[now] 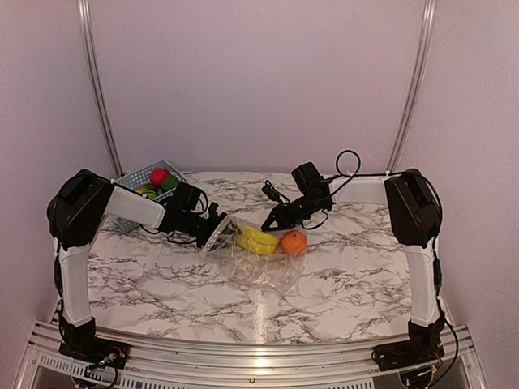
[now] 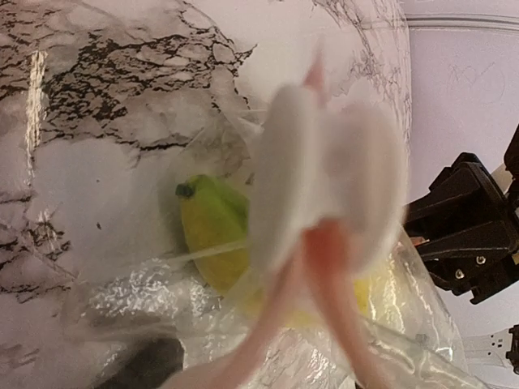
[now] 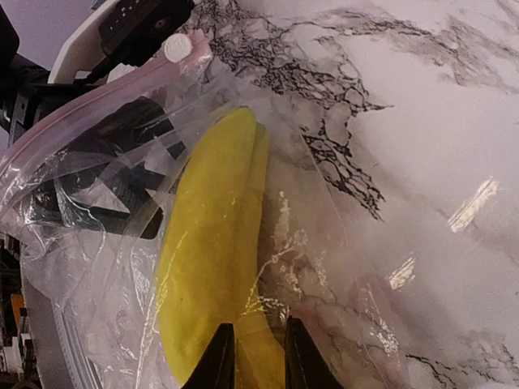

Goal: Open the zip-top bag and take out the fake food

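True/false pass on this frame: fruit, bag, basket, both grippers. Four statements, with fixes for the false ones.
1. The bananas lie in the blue basket. False: they are in the zip-top bag, mid-table.
2. A red fruit sits in the basket. True.
3. The orange lies right beside the bananas. True.
4. The right gripper hovers over the basket. False: it is at the bananas, and the left gripper is at the bag's mouth.
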